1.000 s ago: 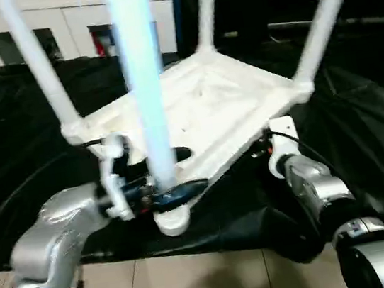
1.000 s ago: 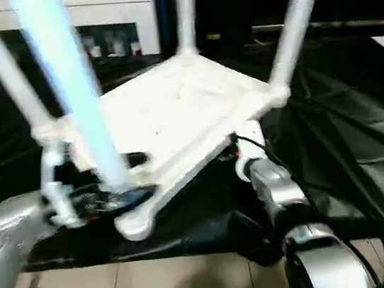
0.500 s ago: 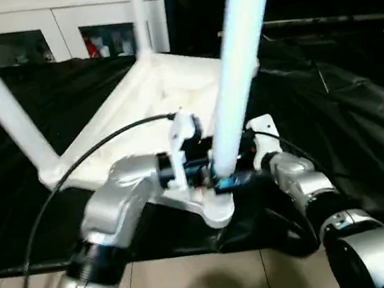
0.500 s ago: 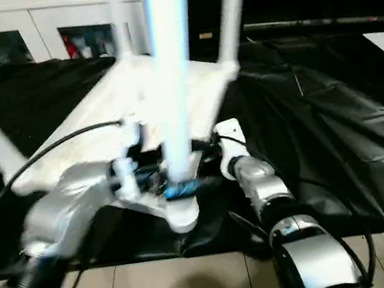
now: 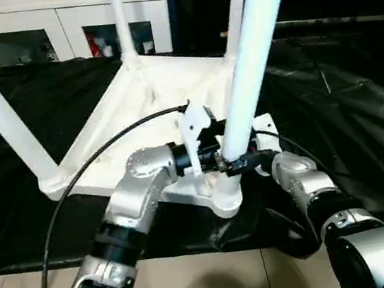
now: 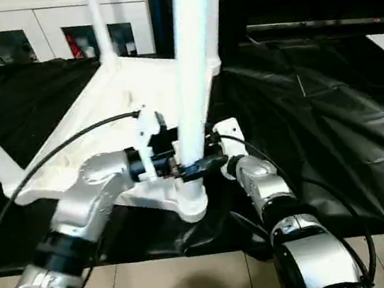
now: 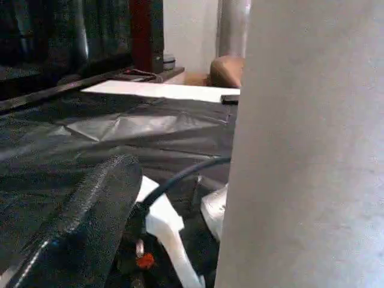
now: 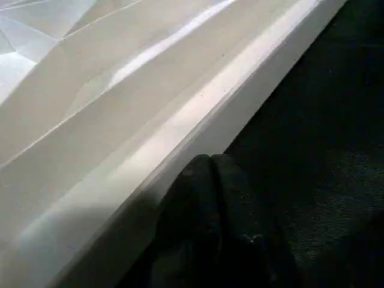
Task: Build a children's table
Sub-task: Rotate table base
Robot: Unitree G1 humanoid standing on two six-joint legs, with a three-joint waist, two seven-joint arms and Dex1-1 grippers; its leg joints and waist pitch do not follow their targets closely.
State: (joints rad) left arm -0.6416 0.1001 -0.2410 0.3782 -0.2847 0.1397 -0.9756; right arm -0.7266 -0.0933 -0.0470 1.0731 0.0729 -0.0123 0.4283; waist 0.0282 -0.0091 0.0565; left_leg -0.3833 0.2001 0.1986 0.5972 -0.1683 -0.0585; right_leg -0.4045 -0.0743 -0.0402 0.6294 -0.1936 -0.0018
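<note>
Left eye view: table top upside down w/ four legs standing; left hand spread around near leg; right hand closed, empty.

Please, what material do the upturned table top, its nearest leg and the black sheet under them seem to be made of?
Table top: probably moulded plastic, smooth white with ribs and a soft sheen.
Nearest leg: a round white tube, likely plastic too; coated metal cannot be ruled out.
Black sheet: thin plastic film or coated fabric, creased and glossy at the folds.
</note>
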